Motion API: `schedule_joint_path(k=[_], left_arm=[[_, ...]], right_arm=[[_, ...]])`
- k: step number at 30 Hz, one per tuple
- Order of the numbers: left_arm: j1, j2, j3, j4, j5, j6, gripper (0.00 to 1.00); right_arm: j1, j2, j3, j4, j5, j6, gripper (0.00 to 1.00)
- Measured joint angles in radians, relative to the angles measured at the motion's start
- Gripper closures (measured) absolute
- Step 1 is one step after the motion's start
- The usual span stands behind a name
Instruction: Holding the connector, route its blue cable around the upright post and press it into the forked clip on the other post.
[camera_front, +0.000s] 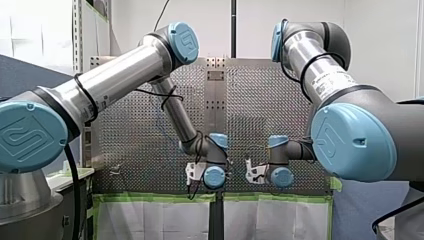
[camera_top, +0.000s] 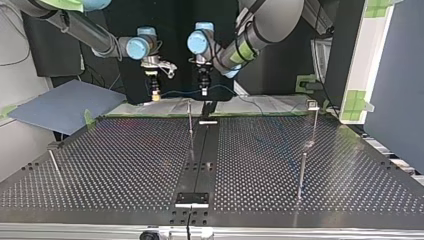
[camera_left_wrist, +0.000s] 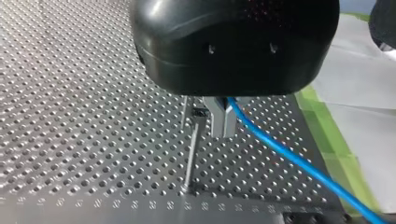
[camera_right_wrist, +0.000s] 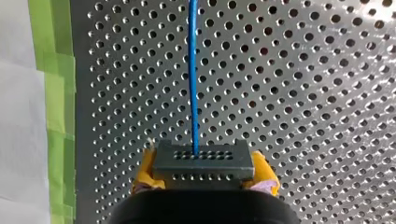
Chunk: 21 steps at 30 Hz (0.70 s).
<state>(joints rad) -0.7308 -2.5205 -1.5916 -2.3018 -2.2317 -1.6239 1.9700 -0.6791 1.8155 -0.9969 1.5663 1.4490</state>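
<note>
Tool on my right arm (camera_right_wrist: 204, 179) pinches the grey connector (camera_right_wrist: 204, 161) between yellow pads (camera_right_wrist: 264, 173). The blue cable (camera_right_wrist: 193, 74) runs straight ahead from it over the perforated worktop (camera_right_wrist: 303, 70). My left tool (camera_left_wrist: 221, 122) has its metal fingers pressed together on the same cable, just beside a thin upright post (camera_left_wrist: 190, 151). From across the worktop, both tools hang at 12 o'clock, and a post with a small head (camera_top: 313, 112) stands at 2 o'clock, well apart.
</note>
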Motion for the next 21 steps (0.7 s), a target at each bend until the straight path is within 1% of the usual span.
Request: schedule_joint_path(k=[5, 21], left_arm=[[-0.002, 0.0, 0.011, 0.0, 0.0, 0.0, 0.99], [0.005, -0.001, 0.012, -0.001, 0.005, -0.002, 0.99]], right_arm=[[-0.007, 0.0, -0.011, 0.009, 0.0, -0.001, 0.64], [-0.03, 0.002, -0.026, 0.013, -0.006, 0.003, 0.64]])
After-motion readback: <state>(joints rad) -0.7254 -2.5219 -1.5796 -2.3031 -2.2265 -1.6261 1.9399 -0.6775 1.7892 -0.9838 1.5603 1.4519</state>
